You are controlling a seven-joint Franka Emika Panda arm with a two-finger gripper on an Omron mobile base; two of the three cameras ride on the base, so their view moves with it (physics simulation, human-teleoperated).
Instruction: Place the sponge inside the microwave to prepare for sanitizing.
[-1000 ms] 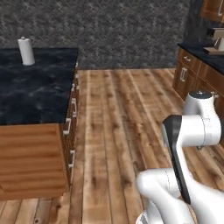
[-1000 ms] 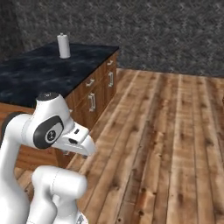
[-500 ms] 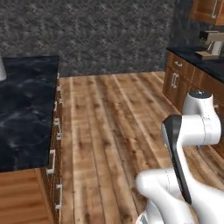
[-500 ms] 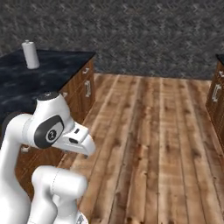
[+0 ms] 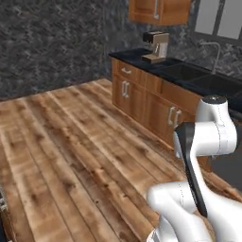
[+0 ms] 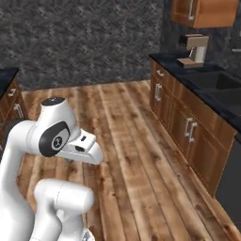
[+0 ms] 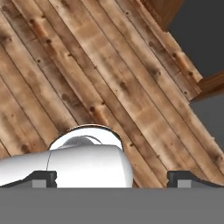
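Searching comes first: neither sponge nor microwave can be placed from here, so I judge the base should turn on until they appear. Finger tips (image 7: 43,178) stand wide apart, empty, above plank floor (image 7: 87,65); coffee machine (image 5: 156,46) at one o'clock.

No legible text or labels

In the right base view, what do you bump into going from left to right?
Robot arm → wooden floor → wooden cabinets → coffee machine on the dark counter.
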